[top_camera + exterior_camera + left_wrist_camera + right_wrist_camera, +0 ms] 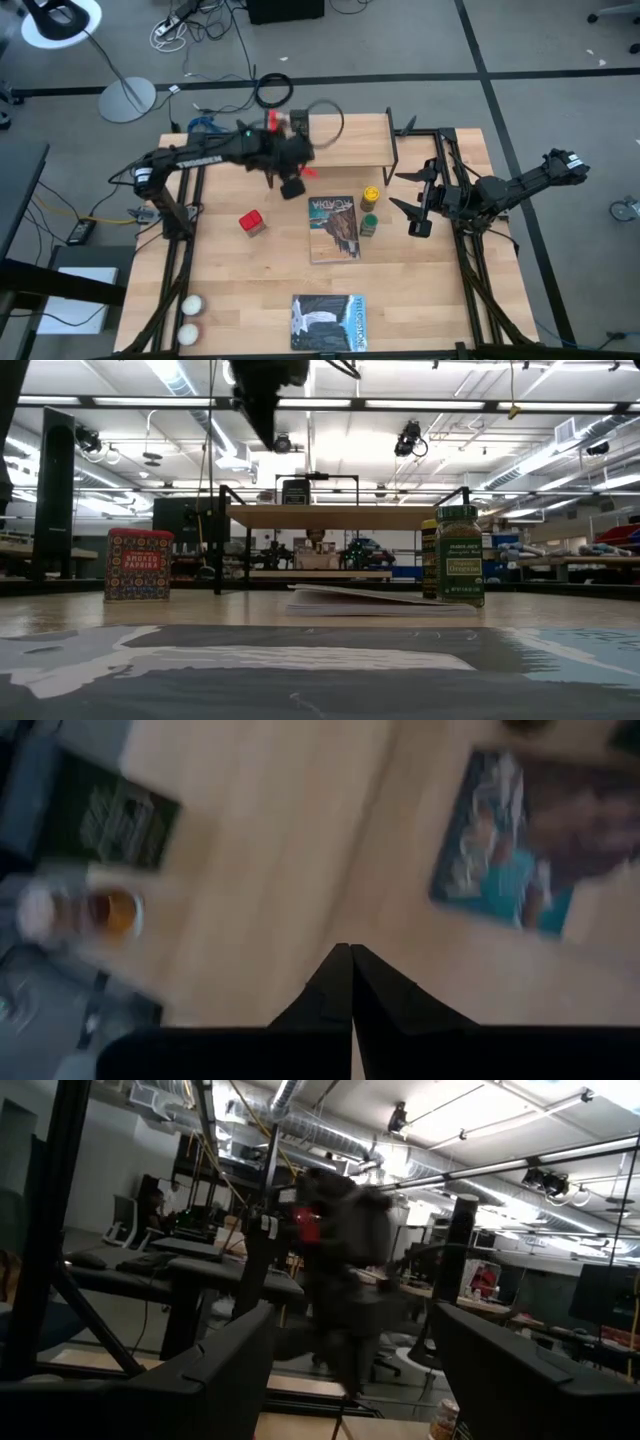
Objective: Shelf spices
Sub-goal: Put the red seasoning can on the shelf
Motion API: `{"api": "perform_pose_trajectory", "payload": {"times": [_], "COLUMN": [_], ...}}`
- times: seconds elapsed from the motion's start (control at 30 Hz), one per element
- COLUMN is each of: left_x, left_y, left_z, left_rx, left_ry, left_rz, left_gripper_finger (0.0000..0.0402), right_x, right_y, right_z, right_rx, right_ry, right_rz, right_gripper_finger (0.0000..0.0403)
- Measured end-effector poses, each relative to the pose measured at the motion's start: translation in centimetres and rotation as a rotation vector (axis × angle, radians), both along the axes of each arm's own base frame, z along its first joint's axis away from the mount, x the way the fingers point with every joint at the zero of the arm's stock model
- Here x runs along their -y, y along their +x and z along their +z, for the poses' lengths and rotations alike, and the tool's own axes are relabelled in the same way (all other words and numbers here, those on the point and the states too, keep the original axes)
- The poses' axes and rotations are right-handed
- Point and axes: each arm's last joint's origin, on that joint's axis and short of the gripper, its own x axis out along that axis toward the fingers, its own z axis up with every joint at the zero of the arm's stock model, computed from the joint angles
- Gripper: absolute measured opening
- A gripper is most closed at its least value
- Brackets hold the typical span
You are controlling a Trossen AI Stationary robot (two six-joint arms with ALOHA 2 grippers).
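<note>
The shelf (345, 140) stands at the table's far middle. On its left end rest the dark square tin (115, 820) and the tiny pale jar (80, 910); the tin (296, 491) also shows in the low view. The red tin (251, 222) stands on the table, left of centre. The yellow-lidded jar (371, 195) and the green jar (368, 225) stand right of a magazine. My left gripper (293, 187) hangs shut and empty (350, 955), high above the table just near of the shelf's left end. My right gripper (415, 205) waits open at the right (350, 1380).
A magazine (333, 228) lies flat at the table's middle, another (329, 322) at the near edge. Two white balls (188, 318) sit at the near left corner. Bare wood lies between the red tin and the near magazine.
</note>
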Motion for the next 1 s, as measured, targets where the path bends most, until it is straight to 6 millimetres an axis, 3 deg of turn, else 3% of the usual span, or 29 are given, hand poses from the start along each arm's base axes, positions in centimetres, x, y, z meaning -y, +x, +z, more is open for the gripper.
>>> {"api": "perform_pose_trajectory", "payload": {"times": [0.2,0.37,0.77,0.87,1.0], "left_x": [4.3,6.7,8.1,8.1,8.3], "left_y": [-1.7,-3.2,-9.6,-10.9,-11.5], "left_z": [0.1,-0.8,-8.0,-8.4,-7.5], "left_rx": [-0.082,-0.064,0.207,0.281,0.366], "left_ry": [0.073,0.093,0.007,-0.012,-0.029], "left_rz": [0.105,0.140,0.244,0.282,0.265], "left_gripper_finger": [0.0005,0.0005,0.0007,0.0024,0.0077], "right_x": [0.0,0.0,0.0,0.0,0.0], "right_y": [0.0,0.0,0.0,0.0,0.0], "right_z": [0.0,0.0,0.0,0.0,0.0], "right_rx": [-0.008,-0.009,-0.001,0.000,-0.001], "right_ry": [-0.019,-0.022,-0.020,-0.020,-0.020], "right_rz": [-0.006,-0.007,-0.007,-0.007,-0.007], "right_gripper_finger": [0.0270,0.0270,0.0270,0.0270,0.0270]}}
